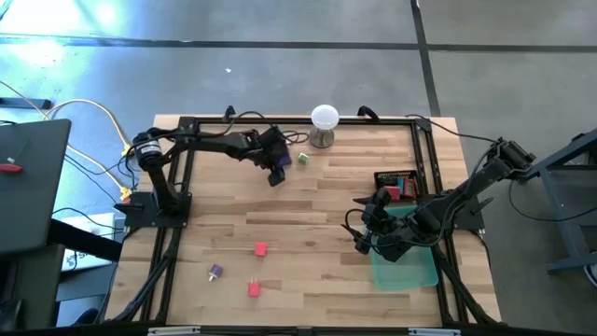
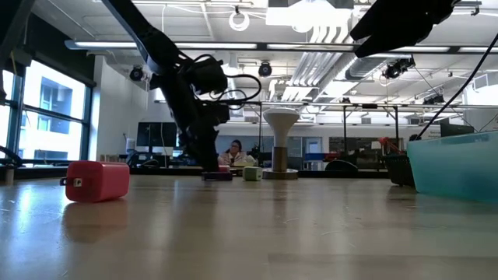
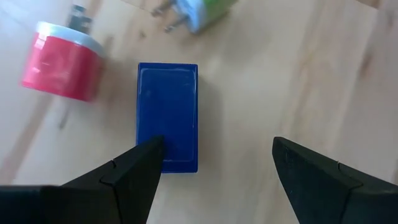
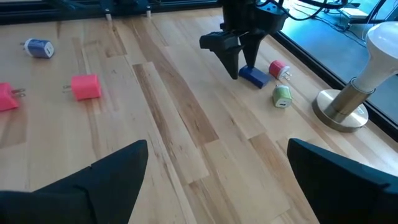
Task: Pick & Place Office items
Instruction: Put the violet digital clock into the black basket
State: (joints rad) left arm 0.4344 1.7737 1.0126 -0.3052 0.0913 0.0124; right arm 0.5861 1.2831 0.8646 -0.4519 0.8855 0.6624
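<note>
A blue rectangular block [image 3: 166, 115] lies flat on the wooden table near its far edge, also seen in the right wrist view [image 4: 254, 76]. My left gripper [image 3: 217, 143] hangs over it, open and pointing steeply down. One fingertip [image 3: 146, 158] stands over the block's long edge, and the other is well off to its side over bare wood. A red round plug [image 3: 62, 62] and a green plug [image 4: 282, 96] lie just beyond the block. My right gripper [image 4: 217, 149] waits open above the table's right side, near the green tray [image 1: 410, 271]. My left gripper comes at the blue block from above, slanting. One fingertip overlaps the block's long edge near one end [image 3: 155, 146]. I cannot tell whether it touches the block, which lies flat on the table.
A white ball on a metal stand [image 1: 324, 119] rises at the far edge, right of the green plug. A black box with red pieces [image 1: 395, 177] sits at the far right. Two pink pieces [image 1: 260, 249] [image 1: 253, 289] and a purple one [image 1: 215, 272] lie near the front left.
</note>
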